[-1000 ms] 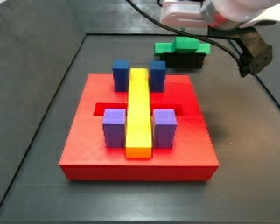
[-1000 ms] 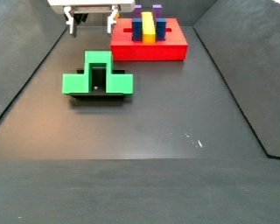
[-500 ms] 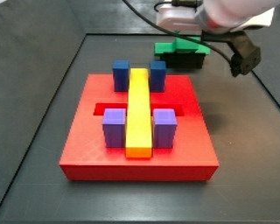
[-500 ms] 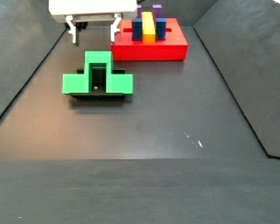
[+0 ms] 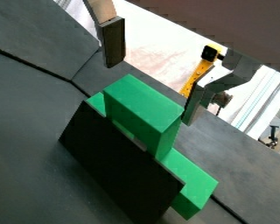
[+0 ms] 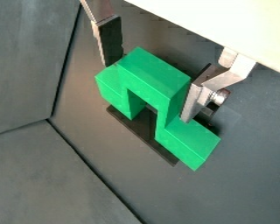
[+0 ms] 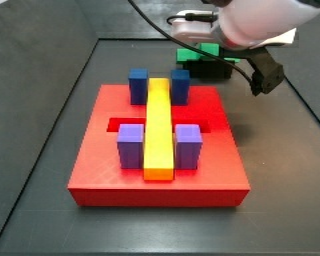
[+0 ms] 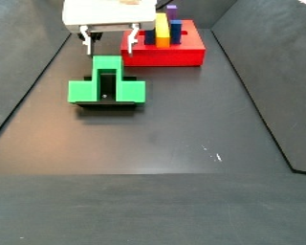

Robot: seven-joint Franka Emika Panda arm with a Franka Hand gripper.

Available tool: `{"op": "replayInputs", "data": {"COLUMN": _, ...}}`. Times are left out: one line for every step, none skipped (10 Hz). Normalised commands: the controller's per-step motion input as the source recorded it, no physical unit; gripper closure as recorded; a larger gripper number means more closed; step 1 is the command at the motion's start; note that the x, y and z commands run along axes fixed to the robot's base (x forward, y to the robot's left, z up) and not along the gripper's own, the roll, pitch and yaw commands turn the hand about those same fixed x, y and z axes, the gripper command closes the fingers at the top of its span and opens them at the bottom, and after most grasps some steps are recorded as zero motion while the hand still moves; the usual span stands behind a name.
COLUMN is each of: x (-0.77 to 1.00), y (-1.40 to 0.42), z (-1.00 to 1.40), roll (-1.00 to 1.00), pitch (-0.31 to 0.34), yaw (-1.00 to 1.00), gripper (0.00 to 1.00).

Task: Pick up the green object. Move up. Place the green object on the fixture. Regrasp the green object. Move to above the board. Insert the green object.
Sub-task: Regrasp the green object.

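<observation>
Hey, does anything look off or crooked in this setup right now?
Nothing stands out. The green object sits squarely on the fixture, the open end effector straddles its raised centre without touching, and the blocks on the board stand upright.

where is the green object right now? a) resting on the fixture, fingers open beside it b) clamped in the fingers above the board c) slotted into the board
a: the green object sits on the dark fixture, and the gripper straddles it with a gap at each finger.

Green object (image 5: 149, 122) seated atop the dark fixture (image 5: 113, 171), tool (image 5: 152, 79) spread wide — fingers flanking its raised centre, not touching
</observation>
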Motion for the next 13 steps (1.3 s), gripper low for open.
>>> {"op": "replayInputs", "data": {"x": 0.04, "y": 0.0, "z": -0.12, "roll": 0.07, "pitch": 0.009, "yaw": 0.12, "gripper": 0.0}}
{"op": "replayInputs", "data": {"x": 0.13, "y": 0.0, "z": -0.14, "roll": 0.0, "pitch": 0.0, "yaw": 0.13, "gripper": 0.0}}
{"op": "replayInputs", "data": {"x": 0.12, "y": 0.0, "z": -0.18, "roll": 0.0, "pitch": 0.0, "yaw": 0.1, "gripper": 0.0}}
{"op": "replayInputs", "data": {"x": 0.18, "y": 0.0, "z": -0.24, "roll": -0.01, "pitch": 0.0, "yaw": 0.1, "gripper": 0.0}}
{"op": "replayInputs", "data": {"x": 0.22, "y": 0.05, "z": -0.29, "roll": -0.15, "pitch": 0.0, "yaw": 0.06, "gripper": 0.0}}
{"op": "replayInputs", "data": {"x": 0.17, "y": 0.11, "z": -0.09, "roll": -0.55, "pitch": 0.0, "yaw": 0.0, "gripper": 0.0}}
{"op": "replayInputs", "data": {"x": 0.0, "y": 0.14, "z": 0.0, "roll": -0.64, "pitch": -0.071, "yaw": 0.0, "gripper": 0.0}}
{"op": "replayInputs", "data": {"x": 0.0, "y": 0.08, "z": 0.0, "roll": -0.53, "pitch": -0.111, "yaw": 0.0, "gripper": 0.0}}
{"op": "replayInputs", "data": {"x": 0.0, "y": 0.0, "z": 0.0, "roll": -0.24, "pitch": -0.06, "yaw": 0.0, "gripper": 0.0}}
{"op": "replayInputs", "data": {"x": 0.0, "y": 0.0, "z": -0.02, "roll": 0.01, "pitch": 0.0, "yaw": 0.0, "gripper": 0.0}}
{"op": "replayInputs", "data": {"x": 0.0, "y": 0.0, "z": -0.03, "roll": 0.05, "pitch": 0.0, "yaw": 0.0, "gripper": 0.0}}
{"op": "replayInputs", "data": {"x": 0.0, "y": 0.02, "z": 0.0, "roll": 0.01, "pitch": 0.0, "yaw": 0.0, "gripper": 0.0}}
{"op": "replayInputs", "data": {"x": -0.03, "y": 0.0, "z": -0.03, "roll": 0.13, "pitch": 0.0, "yaw": 0.0, "gripper": 0.0}}
